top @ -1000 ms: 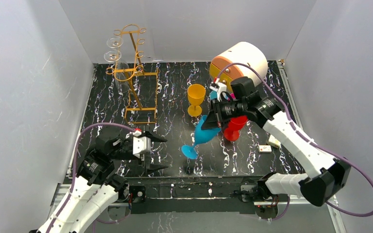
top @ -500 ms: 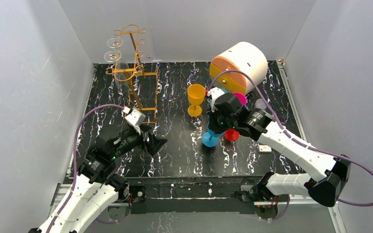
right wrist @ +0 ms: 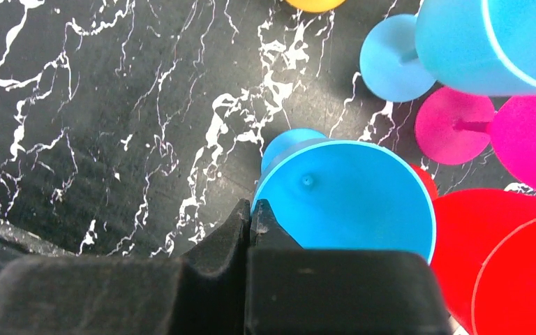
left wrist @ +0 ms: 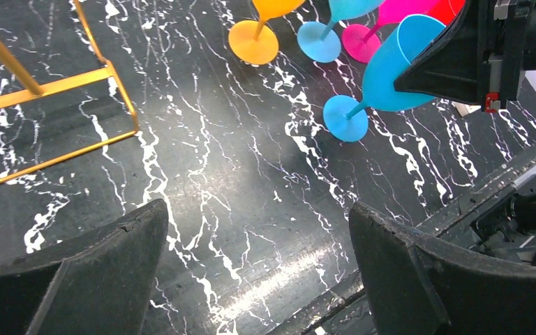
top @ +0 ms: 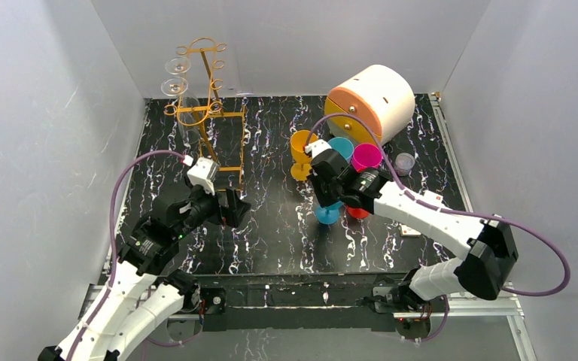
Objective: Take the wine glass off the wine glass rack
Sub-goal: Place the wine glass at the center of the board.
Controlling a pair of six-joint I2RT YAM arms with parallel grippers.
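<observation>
- Change: my left jaws [top: 235,208], spread wide and empty, have swung from the near edge to just beside the base of the tall gold-orange wire rack [top: 212,113].
- My right jaws [right wrist: 251,209], clamped on the rim of a matte sky-blue plastic goblet [right wrist: 342,188], have carried it, tilted, in among the other coloured goblets.
- Clear thin-stemmed wine glass [top: 174,86] hangs inverted in the rack's curled top loops, untouched. I judge the left reach only begun.

Gold-orange rack [top: 196,114]; blk table [top: 271,241] w/ white veins; blue glass [right wrist: 342,202].
</observation>
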